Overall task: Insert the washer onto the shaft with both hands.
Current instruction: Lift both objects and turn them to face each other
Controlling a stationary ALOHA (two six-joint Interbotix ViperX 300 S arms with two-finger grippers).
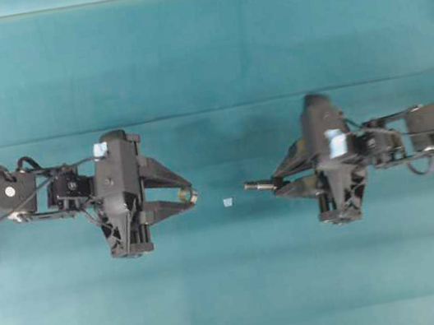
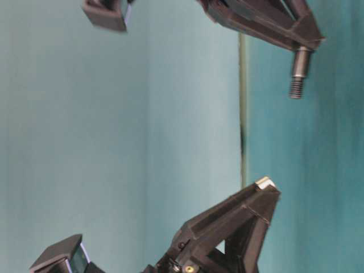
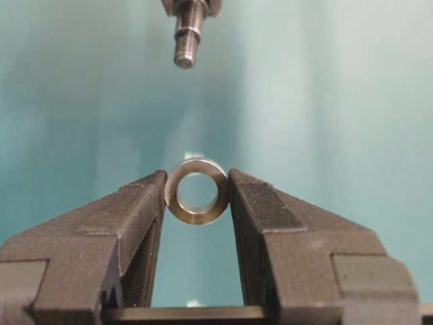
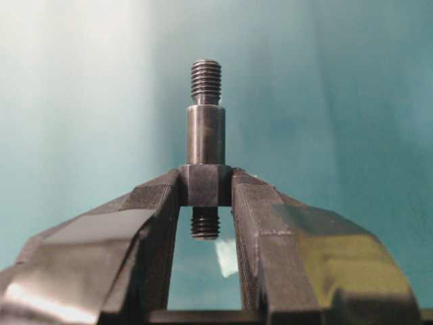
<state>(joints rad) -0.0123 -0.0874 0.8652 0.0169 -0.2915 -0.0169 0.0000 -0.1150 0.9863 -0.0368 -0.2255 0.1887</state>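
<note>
Nearest the left wrist camera, the left claw (image 3: 197,193) is seen clamped on the washer (image 3: 197,190), which is pinched by its rim between the two fingertips with its hole facing the lens. Much of the bodies of the fingers (image 3: 260,223) is shown there; only their bases are cut off by the frame edges. Beyond the washer, the threaded end of the shaft (image 3: 187,42) is seen pointing toward it, well apart, with its upper part cut off at the top edge.

In the right wrist view, the right claw (image 4: 206,186) is seen clamped on the shaft's thicker collar (image 4: 206,184). A smooth step and a threaded tip project past the fingertips, and a second threaded end hangs behind the collar, a detail given by no other view.

From overhead, both claws are seen facing each other across the teal table (image 1: 198,49), the washer reduced to a small glint and the shaft to a short dark stub. A small white scrap (image 1: 227,202) lies on the table between them. The arms are cut off at both side edges.

In the table-level view, shown turned sideways, the washer is visible only as a pale sliver at the fingertips, and it cannot be told whether shaft and hole are exactly in line.
</note>
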